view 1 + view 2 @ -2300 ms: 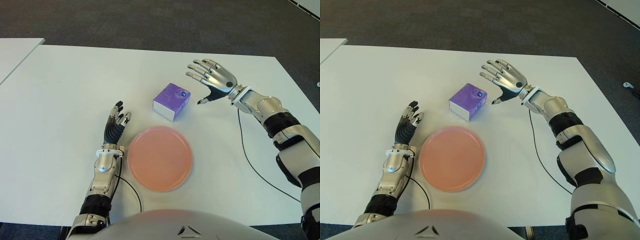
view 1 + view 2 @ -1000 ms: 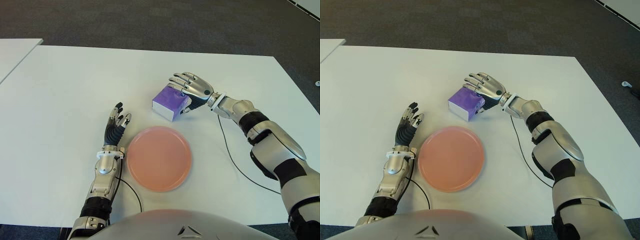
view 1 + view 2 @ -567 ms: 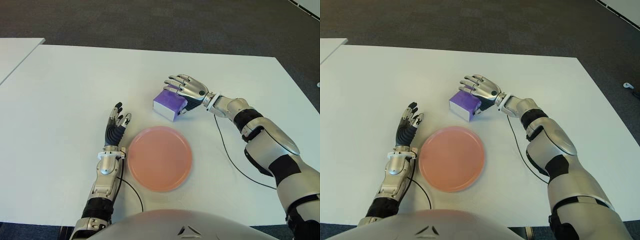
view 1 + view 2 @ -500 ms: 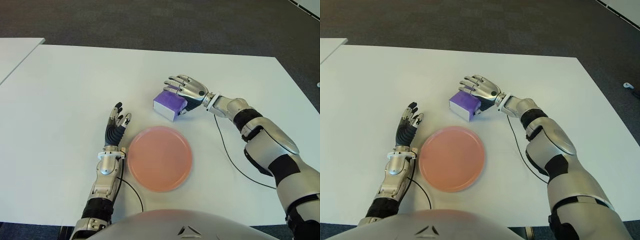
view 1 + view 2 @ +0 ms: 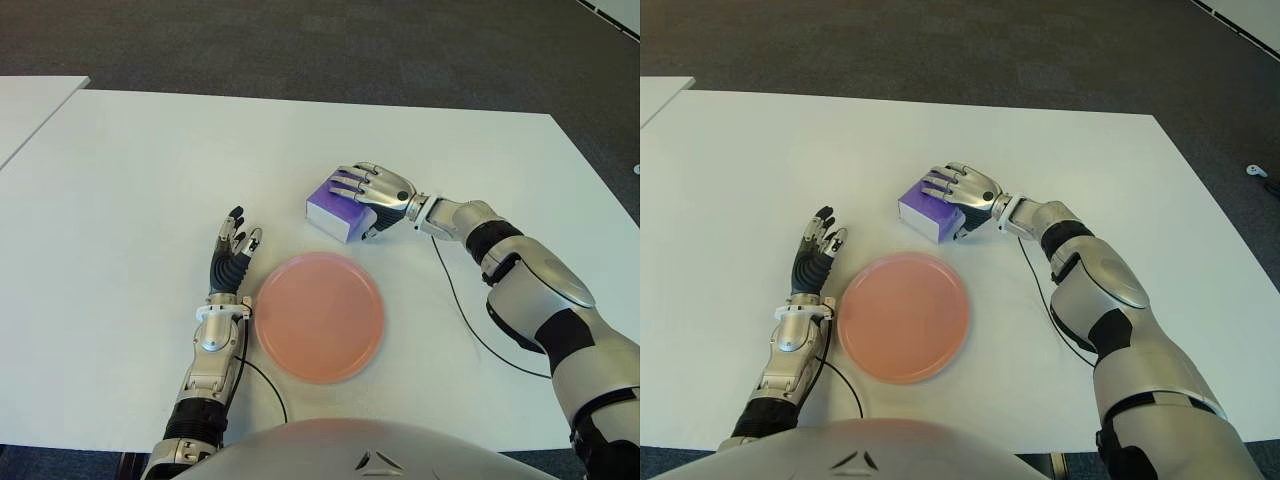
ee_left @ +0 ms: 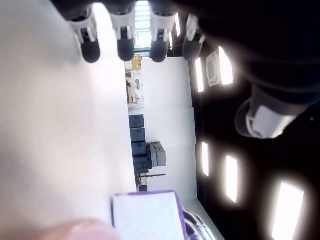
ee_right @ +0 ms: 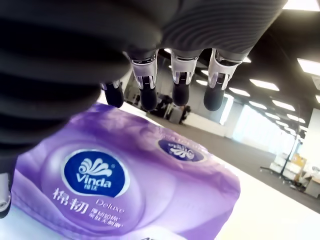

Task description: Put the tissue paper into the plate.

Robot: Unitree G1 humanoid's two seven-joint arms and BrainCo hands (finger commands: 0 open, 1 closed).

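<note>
Fingers of the right hand arched open over the purple tissue pack, draped across its top but not closed on it, the pack lying on the white table just beyond the pink plate, whose left side showed the left hand, spread and empty.

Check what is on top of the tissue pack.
The right hand is over the tissue pack, fingers spread above its purple top. Whether they touch it cannot be told. The pack sits on the table.
</note>
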